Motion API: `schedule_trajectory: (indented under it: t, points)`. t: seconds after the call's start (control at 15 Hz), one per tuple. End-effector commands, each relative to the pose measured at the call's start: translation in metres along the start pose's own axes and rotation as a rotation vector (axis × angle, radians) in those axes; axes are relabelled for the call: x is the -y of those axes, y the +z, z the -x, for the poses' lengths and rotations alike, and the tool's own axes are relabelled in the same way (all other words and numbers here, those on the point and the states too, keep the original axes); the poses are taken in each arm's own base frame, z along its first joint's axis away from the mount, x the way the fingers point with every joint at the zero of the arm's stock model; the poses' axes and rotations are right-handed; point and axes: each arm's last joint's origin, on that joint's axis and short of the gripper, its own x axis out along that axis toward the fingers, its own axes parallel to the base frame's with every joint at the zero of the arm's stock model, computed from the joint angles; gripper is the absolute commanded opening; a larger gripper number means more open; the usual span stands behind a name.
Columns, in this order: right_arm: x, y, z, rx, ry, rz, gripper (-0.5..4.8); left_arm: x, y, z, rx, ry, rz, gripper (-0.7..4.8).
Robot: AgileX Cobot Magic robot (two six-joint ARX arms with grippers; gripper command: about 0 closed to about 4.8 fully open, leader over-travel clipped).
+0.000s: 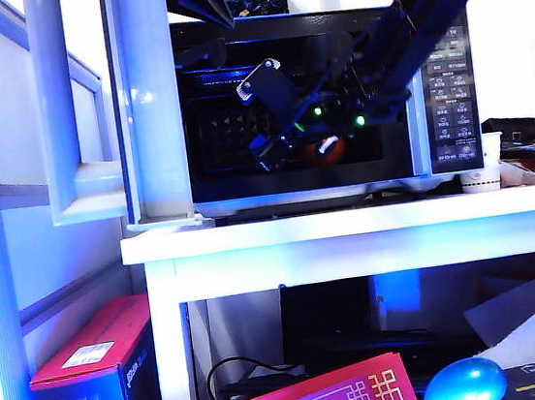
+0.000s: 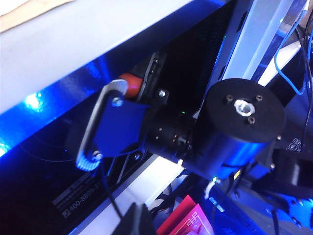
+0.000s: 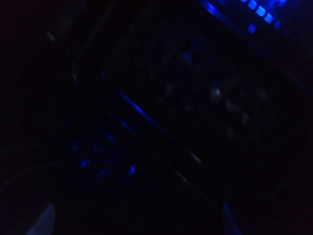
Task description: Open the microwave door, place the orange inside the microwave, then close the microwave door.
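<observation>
I've got the microwave [image 1: 324,105] with its microwave door [image 1: 154,107] swung wide at the hinge side, so the cavity takes my right arm reaching in from the button-panel side. The right gripper [image 1: 311,144] sits deep inside the microwave around the orange [image 1: 325,150]; whether it's clenched or released, I can't tell in that gloom. My left gripper is a dark shape at the top of the exterior view, left of centre.

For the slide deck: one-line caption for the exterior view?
Right claw reaches into the open microwave at the orange; microwave door swung wide.
</observation>
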Motion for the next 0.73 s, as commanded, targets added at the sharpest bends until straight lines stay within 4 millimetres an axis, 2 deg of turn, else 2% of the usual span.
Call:
schedule_trajectory:
  t: [0.07,0.4,0.73]
  points:
    - [0.01,0.017,0.003,-0.014,-0.014,-0.008,4.79,0.001,-0.018,-0.01,-0.14,-0.031,0.088,-0.05]
    - [0.029,0.042,0.015,-0.113,0.033,-0.036,4.79,0.001,-0.018,-0.01,-0.136,-0.03,0.088,-0.05]
    - [0.042,0.059,0.037,-0.312,0.183,-0.034,4.79,0.0,-0.017,-0.01,-0.133,-0.029,0.087,-0.05]
